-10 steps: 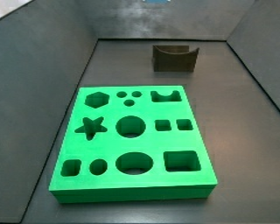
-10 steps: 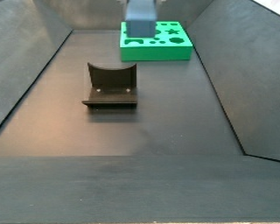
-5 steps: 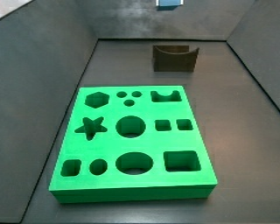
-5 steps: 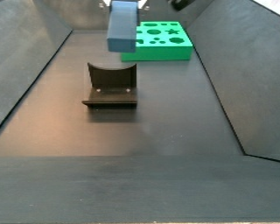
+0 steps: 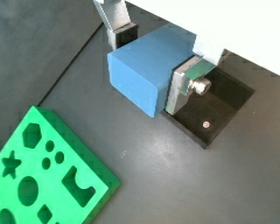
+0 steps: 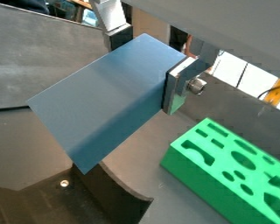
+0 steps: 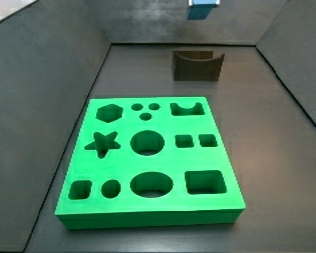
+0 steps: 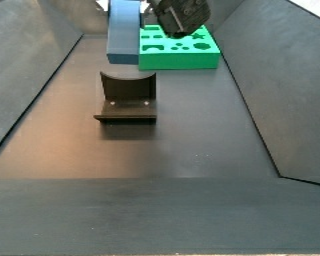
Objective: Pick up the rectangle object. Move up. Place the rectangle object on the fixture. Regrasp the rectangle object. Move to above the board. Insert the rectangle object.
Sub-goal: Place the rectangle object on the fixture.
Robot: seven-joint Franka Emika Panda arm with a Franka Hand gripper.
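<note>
Currently, the jaws (image 5: 152, 61) are clamped on the rectangle object (image 5: 146, 70), suspended above the fixture (image 8: 125, 98), apart from the board (image 7: 150, 163).

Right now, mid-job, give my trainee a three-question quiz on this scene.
1. True or false: the gripper is shut on the rectangle object.
2. Multiple choice: in a side view, the rectangle object is
A. seated in the fixture
B. held in the air above the fixture
C. lying on the board
3. Fill in: the green board's cut-outs all look ____.

Key: 1 true. 2 B. 3 empty.
</note>
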